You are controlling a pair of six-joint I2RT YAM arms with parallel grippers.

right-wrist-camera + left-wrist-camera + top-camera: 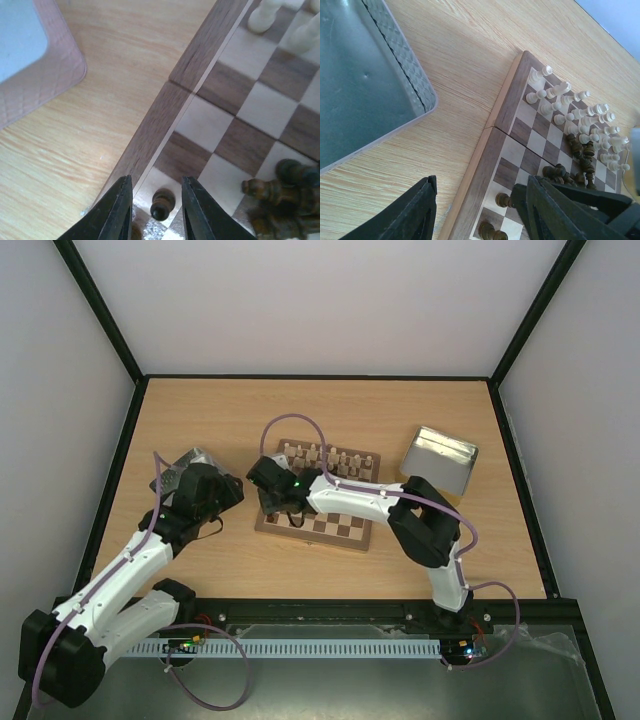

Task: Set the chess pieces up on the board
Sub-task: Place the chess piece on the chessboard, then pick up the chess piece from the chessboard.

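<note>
At the middle of the counter, the board; on its side toward the counter's far edge, cream chess pieces standing in two rows; just beside them, dark chess pieces jumbled in a heap; right tool open at the board's left border, jaws either side of an upright dark pawn, touching neither flank; left tool open and empty, hovering between a metal tin and that same border; tin toward the counter's left edge.
</note>
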